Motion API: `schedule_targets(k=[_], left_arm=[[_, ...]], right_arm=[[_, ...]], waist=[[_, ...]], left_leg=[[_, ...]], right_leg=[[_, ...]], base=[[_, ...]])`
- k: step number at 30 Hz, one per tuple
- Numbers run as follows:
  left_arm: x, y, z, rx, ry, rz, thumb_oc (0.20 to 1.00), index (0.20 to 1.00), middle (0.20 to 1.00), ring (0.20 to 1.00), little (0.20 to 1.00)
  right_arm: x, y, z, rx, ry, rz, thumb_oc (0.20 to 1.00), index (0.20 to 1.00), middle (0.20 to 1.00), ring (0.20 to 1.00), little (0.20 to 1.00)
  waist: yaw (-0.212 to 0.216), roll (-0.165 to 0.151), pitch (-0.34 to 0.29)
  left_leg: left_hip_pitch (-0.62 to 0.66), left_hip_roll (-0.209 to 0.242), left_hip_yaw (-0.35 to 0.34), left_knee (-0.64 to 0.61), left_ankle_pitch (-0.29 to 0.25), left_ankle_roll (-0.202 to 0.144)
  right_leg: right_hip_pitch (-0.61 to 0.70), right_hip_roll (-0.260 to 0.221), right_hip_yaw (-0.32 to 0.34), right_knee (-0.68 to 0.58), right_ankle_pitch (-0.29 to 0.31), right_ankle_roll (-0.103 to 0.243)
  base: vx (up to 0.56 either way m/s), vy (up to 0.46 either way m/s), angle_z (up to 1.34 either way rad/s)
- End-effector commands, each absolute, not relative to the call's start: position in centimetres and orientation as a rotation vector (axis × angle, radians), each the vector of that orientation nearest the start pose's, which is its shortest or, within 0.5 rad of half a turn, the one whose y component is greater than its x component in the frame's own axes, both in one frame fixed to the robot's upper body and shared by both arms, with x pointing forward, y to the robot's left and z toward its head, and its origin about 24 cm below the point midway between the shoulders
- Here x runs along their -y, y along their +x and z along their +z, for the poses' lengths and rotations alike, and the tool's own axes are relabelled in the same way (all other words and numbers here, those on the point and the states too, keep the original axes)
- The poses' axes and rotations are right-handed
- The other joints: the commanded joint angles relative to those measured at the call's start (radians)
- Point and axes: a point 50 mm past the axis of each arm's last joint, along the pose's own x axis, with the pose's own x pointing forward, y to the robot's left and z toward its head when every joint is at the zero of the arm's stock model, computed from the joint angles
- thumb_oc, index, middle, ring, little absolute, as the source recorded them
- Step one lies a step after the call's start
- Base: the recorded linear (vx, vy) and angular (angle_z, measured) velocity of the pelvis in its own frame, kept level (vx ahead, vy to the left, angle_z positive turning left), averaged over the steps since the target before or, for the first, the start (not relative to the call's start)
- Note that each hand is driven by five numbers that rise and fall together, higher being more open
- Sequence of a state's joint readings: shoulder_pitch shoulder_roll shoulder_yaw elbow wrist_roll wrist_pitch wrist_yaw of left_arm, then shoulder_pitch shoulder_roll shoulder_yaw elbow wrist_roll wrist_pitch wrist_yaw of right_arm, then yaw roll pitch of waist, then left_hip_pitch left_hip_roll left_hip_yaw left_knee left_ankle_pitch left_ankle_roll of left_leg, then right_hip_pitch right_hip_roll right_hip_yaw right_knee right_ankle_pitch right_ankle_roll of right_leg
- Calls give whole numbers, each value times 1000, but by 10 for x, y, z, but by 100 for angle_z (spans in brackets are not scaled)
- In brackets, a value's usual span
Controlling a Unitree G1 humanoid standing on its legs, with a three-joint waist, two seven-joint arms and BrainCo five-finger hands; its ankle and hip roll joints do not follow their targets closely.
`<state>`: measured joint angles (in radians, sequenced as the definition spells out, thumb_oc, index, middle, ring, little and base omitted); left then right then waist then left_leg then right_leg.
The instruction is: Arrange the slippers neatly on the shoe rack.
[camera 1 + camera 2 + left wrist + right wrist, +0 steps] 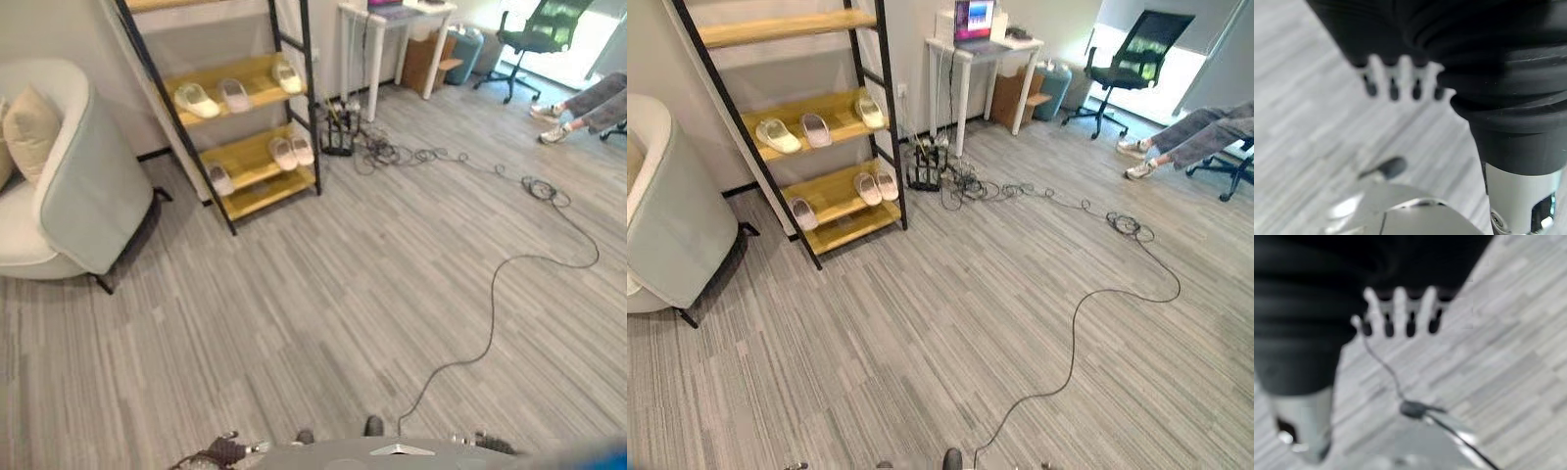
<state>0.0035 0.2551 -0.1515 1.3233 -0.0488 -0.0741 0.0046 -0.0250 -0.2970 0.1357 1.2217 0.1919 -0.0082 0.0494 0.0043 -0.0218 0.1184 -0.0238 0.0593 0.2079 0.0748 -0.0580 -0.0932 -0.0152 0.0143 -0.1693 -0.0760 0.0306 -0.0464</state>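
Note:
The shoe rack [312, 108], with a black frame and yellow wooden shelves, stands against the far wall at the upper left. On its middle shelf lie a cream slipper [196, 100], a pale pink slipper [235, 95] and another cream slipper [286, 76], spaced apart. The lower shelf holds a pair of pale slippers [291, 152] side by side and a single slipper [220, 179] to their left. My left hand [1393, 83] hangs over bare floor with straight fingers and holds nothing. My right hand [1400, 308] hangs the same way, far from the rack.
A pale armchair [78, 186] with a cushion stands left of the rack. Right of the rack are a black basket [338, 132], tangled cables [392, 152] and a white desk [392, 29] with a laptop [975, 20]. An office chair [539, 34] and a person's legs [588, 108] are at the far right.

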Motion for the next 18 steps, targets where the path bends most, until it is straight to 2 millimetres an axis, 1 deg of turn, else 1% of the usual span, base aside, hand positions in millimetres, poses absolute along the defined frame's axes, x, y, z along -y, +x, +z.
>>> schedule_targets(k=[1,2,3,4,5,6,7,8,9,10,11,12,13,14,15,16,17,18], left_arm=[[-226,95,-163,-1204,307,-13,1000,1000,1000,1000,1000],[-223,100,-162,-1185,300,-19,1000,1000,1000,1000,1000],[-221,98,-163,-1185,278,-15,1000,1000,1000,1000,1000],[-221,98,-163,-1185,278,-14,1000,1000,1000,1000,1000],[-220,95,-164,-1194,269,-11,1000,1000,1000,1000,1000],[-221,83,-166,-1237,272,4,1000,1000,1000,1000,1000],[-224,74,-168,-1269,266,23,1000,1000,1000,1000,1000],[-225,72,-168,-1276,262,32,1000,1000,1000,1000,1000],[-232,58,-169,-1325,238,83,1000,1000,1000,1000,1000],[-246,37,-168,-1393,149,216,1000,1000,1000,1000,1000],[-246,37,-169,-1394,149,216,1000,1000,1000,1000,1000],[-253,29,-167,-1407,126,266,1000,1000,1000,1000,1000],[-261,29,-165,-1401,143,295,1000,1000,1000,1000,1000],[-265,34,-163,-1377,145,304,1000,1000,1000,1000,1000],[-269,39,-161,-1358,183,296,1000,1000,1000,1000,1000],[-272,46,-159,-1329,220,293,1000,1000,1000,1000,1000],[-278,61,-155,-1277,270,290,1000,1000,1000,1000,1000],[-279,87,-149,-1181,296,269,1000,1000,1000,1000,1000]], right_arm=[[270,118,-141,-1113,-291,-92,1000,1000,1000,1000,1000],[271,121,-140,-1105,-308,-87,1000,1000,1000,1000,1000],[268,129,-138,-1083,-317,-76,1000,1000,1000,1000,1000],[268,129,-138,-1083,-317,-76,1000,1000,1000,1000,1000],[265,133,-138,-1070,-318,-63,1000,1000,1000,1000,1000],[256,143,-136,-1032,-333,-29,1000,1000,1000,1000,1000],[250,151,-134,-1003,-347,-3,1000,1000,1000,1000,1000],[247,154,-133,-993,-345,9,1000,1000,1000,1000,1000],[218,191,-115,-824,-397,102,1000,1000,1000,1000,1000],[204,191,-98,-697,-428,226,1000,1000,1000,1000,1000],[204,191,-98,-698,-428,226,1000,1000,1000,1000,1000],[206,177,-98,-698,-433,242,1000,1000,1000,1000,1000],[213,162,-106,-752,-440,242,1000,1000,1000,1000,1000],[218,155,-107,-772,-452,238,1000,1000,1000,1000,1000],[221,147,-115,-820,-442,217,1000,1000,1000,1000,1000],[227,138,-122,-870,-435,193,1000,1000,1000,1000,1000],[232,139,-127,-904,-435,161,1000,1000,1000,1000,1000],[240,137,-133,-961,-410,99,1000,1000,1000,1000,1000]], waist=[[16,-4,57],[29,-7,74],[56,-4,83],[55,-5,80],[67,-4,76],[97,-3,70],[118,-2,68],[130,-1,62],[147,-23,63],[148,-49,49],[150,-47,47],[148,-67,40],[152,-95,38],[150,-104,38],[150,-110,44],[139,-109,50],[137,-93,61],[128,-53,80]], left_leg=[[-184,61,-99,345,80,22],[-235,54,-95,407,104,26],[-320,25,-78,400,80,35],[-322,24,-78,397,83,36],[-339,13,-71,355,69,42],[-382,8,-51,225,112,44],[-400,7,-41,135,140,34],[-402,12,-41,82,154,31],[-422,12,-34,20,171,28],[-403,25,-34,-5,193,34],[-404,28,-34,-7,195,33],[-404,15,-44,26,217,46],[-420,-8,-48,74,215,60],[-409,-16,-47,97,192,81],[-382,-37,-50,106,161,103],[-351,-58,-55,117,122,130],[-325,-63,-76,133,92,153],[-242,-74,-113,118,49,182]], right_leg=[[67,-50,0,79,-139,63],[86,-49,-12,70,-149,60],[115,-46,-18,63,-181,68],[111,-47,-19,64,-180,68],[117,-46,-14,65,-193,70],[155,-43,-7,67,-228,79],[197,-36,-2,67,-255,85],[211,-34,4,71,-263,86],[245,-40,17,85,-288,89],[277,-47,57,130,-321,111],[274,-45,59,130,-319,110],[284,-60,63,169,-313,124],[268,-83,62,260,-253,149],[223,-104,56,366,-190,178],[172,-124,56,494,-84,205],[127,-146,62,625,32,220],[73,-154,66,762,134,217],[-58,-165,29,938,108,202]], base=[[210,-215,-4],[314,-82,-4],[273,-43,6],[287,29,8],[398,108,4],[636,170,-4],[669,179,-15],[621,147,-2],[794,243,-9],[665,212,-34],[627,223,-74],[442,141,-92],[553,203,-79],[480,230,-55],[433,263,-46],[576,302,-27],[756,342,-10],[804,305,15]])
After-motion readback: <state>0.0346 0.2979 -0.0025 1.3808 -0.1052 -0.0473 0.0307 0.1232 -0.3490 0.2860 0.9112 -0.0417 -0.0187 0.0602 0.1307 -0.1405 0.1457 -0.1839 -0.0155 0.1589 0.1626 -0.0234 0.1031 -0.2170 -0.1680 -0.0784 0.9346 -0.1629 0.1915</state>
